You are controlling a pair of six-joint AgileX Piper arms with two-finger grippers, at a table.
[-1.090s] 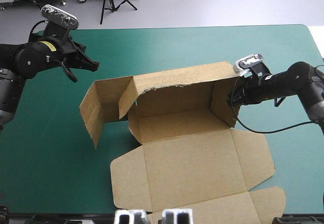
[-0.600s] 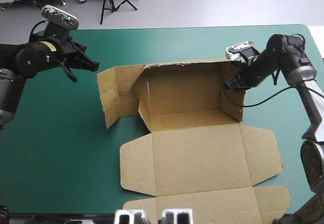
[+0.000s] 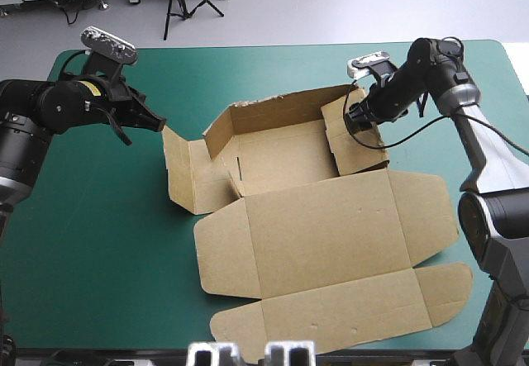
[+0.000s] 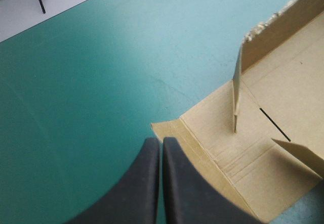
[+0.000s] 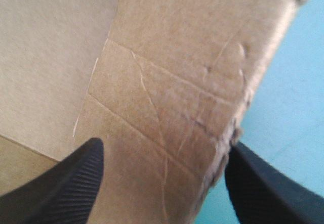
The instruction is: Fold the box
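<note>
While box (image 3: 322, 217) stood half-erected, step: wall tucking, apparently.
Box: just ahead of left hand (image 4: 161, 140); side wall (image 5: 177, 92) between right hand (image 5: 166, 144), spread, unclamped.
Left hand: closed, empty.
Next: side wall likely needed clamping, folding inward.

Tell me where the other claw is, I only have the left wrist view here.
Observer: In the high view the right claw is at the right wall of the box, on the side opposite yours.
Operator: Has it gripped that wall?
Observer: No. In the right wrist view its fingers stand wide apart, with the wall's torn edge between them.
Operator: And where is the lid?
Observer: The lid lies flat and open on the table, reaching toward the near edge.
</note>
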